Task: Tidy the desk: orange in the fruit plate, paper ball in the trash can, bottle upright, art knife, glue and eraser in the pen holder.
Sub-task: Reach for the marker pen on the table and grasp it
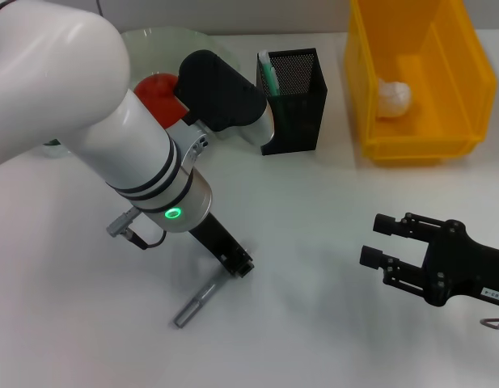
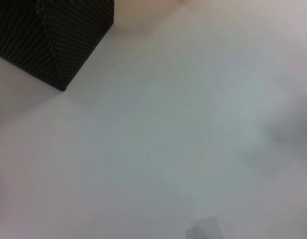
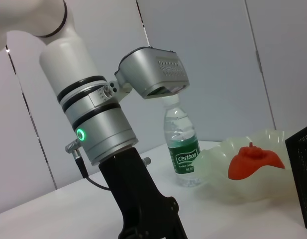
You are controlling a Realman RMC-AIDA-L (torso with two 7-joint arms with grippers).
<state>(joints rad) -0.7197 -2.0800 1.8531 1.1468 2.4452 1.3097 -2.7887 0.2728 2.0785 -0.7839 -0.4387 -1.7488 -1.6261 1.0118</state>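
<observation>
A grey art knife (image 1: 196,303) lies on the white table, held in my left gripper (image 1: 237,264), which is down at the table surface. A grey tip, possibly the knife, shows in the left wrist view (image 2: 203,230). The black mesh pen holder (image 1: 296,101) holds a green and white item (image 1: 268,69). The paper ball (image 1: 392,97) lies in the yellow trash bin (image 1: 455,133). A red-orange fruit (image 1: 154,90) sits in the translucent fruit plate (image 1: 164,40). The bottle (image 3: 182,149) stands upright beside the plate (image 3: 218,164). My right gripper (image 1: 377,240) is open and empty at the front right.
My left arm (image 1: 112,137) covers much of the table's left side and hides the bottle in the head view. The pen holder's corner (image 2: 53,45) shows in the left wrist view. White table surface (image 1: 314,307) lies between the two grippers.
</observation>
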